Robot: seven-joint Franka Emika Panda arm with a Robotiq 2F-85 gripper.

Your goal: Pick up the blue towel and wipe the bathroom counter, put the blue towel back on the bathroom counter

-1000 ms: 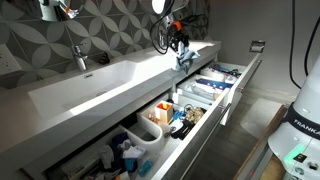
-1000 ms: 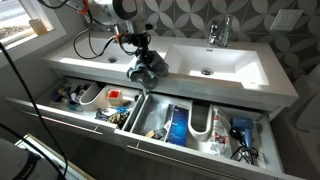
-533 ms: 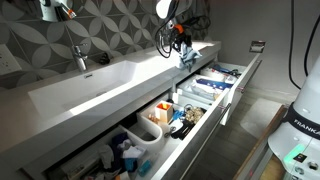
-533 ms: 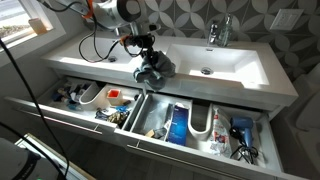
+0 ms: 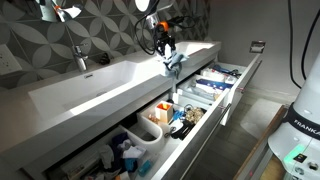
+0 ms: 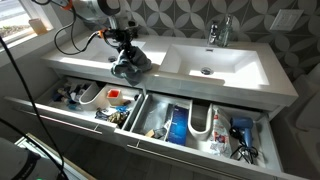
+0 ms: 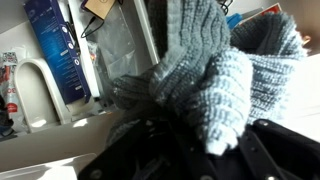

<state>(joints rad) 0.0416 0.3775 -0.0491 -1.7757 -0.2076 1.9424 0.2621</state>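
The blue towel (image 6: 130, 66) is a grey-blue knitted cloth, bunched and hanging from my gripper (image 6: 124, 55). It rests on the front edge of the white bathroom counter (image 6: 85, 58). In an exterior view the towel (image 5: 170, 62) hangs under the gripper (image 5: 165, 47) at the counter's edge (image 5: 200, 50). In the wrist view the towel (image 7: 215, 70) fills the centre, pinched between the dark fingers of the gripper (image 7: 205, 145). The gripper is shut on the towel.
Two sinks with taps (image 6: 218, 32) (image 5: 80, 57) are set in the counter. Below it, open drawers (image 6: 190, 125) (image 5: 150, 130) hold toiletries, bottles and boxes. A patterned tiled wall runs behind. My own robot base (image 5: 300, 130) stands at the edge of one exterior view.
My gripper has dragged the towel along the counter's front edge, away from one sink and towards the other.
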